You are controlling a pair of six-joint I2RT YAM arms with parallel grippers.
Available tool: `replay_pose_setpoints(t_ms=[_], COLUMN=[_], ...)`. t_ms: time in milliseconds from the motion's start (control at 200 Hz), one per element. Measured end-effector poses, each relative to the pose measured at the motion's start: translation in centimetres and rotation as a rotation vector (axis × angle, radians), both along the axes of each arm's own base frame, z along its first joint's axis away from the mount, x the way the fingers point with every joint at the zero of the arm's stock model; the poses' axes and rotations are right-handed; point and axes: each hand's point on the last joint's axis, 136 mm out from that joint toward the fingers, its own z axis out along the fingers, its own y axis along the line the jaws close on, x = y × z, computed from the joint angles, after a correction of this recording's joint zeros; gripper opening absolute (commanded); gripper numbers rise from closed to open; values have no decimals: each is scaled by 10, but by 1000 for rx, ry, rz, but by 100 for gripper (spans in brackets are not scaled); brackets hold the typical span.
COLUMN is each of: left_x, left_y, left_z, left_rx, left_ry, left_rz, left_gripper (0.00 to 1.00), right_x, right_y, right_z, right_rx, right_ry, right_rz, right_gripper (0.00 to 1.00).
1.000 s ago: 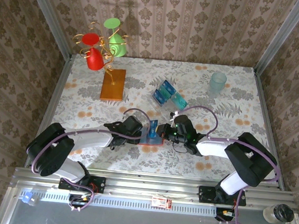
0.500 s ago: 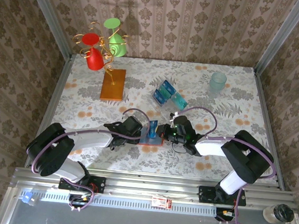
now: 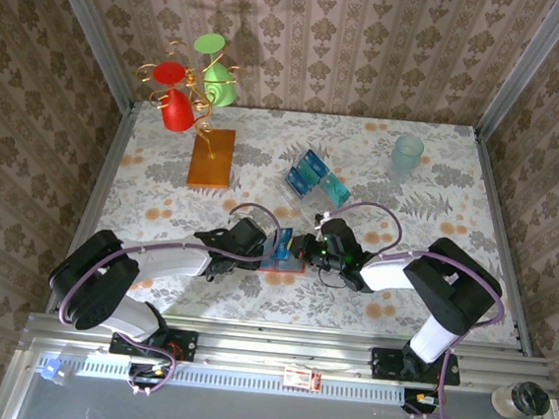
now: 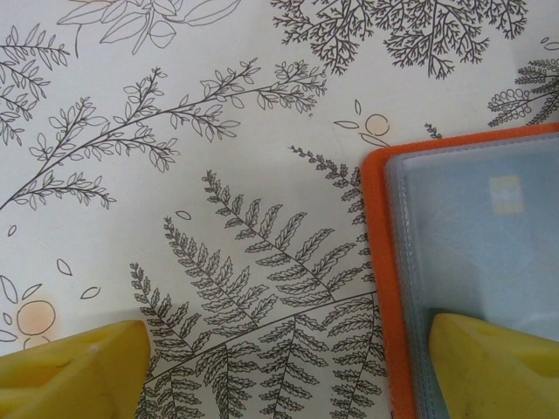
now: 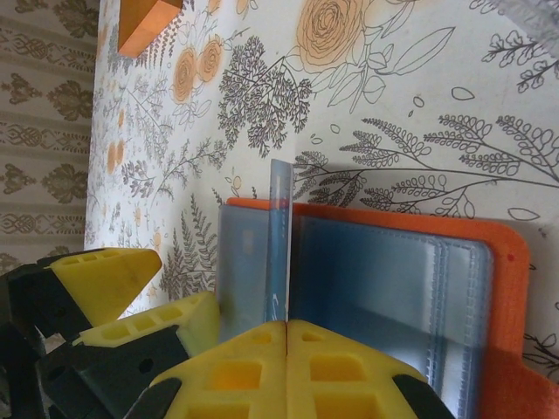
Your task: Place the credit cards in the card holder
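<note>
**Feeding one card into the open holder**

Pinching the thin blue plastic credit card [image 5: 278, 236] by one edge, my right claw [image 5: 286, 325] was clenched tight, its jaws meeting with only the card between them. I held the card on edge above the small orange-red folding card holder [image 5: 505, 262], because a card enters a sleeve by its edge, not flat. It stood over the half of the holder nearer my left claw [image 4: 288, 375], at the clear pockets. Whether any part had entered a pocket I could not tell.

The holder lay spread open on the floral-printed tabletop [image 4: 175, 131], between my two claws. My left claw stood released, jaws wide, grasping nothing. One yellow finger [image 4: 493, 367] sat over the clear sleeve page, seemingly pressing on it. The other sat over bare tabletop, beside the orange rim. I judged that placing to be a brace, since so light a holder would slide or fold once the card pushed against it.

The remaining blue and teal credit cards [image 3: 307, 176] stood in a clear plastic rack farther back, well apart from the holder, so most of the job was ahead. The next move, as I saw it, called for a slow slide in line with the pocket. A skewed card would snag the soft plastic lip.
</note>
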Motion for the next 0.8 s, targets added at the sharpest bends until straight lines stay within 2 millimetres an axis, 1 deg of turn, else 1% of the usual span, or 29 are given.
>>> replay_pose_setpoints(t_ms=[225, 410, 800], left_x=[0, 0, 0], left_y=[0, 0, 0], left_z=[0, 0, -1], left_rx=[0, 0, 0], left_ry=[0, 0, 0], left_rz=[0, 0, 0], left_gripper=[85, 85, 85], right_x=[-3, -13, -24], right_y=[4, 1, 4], right_z=[1, -9, -16], right_rx=[3, -14, -34], right_ry=[-3, 21, 45], right_rz=[11, 21, 39], right_gripper=[0, 0, 0])
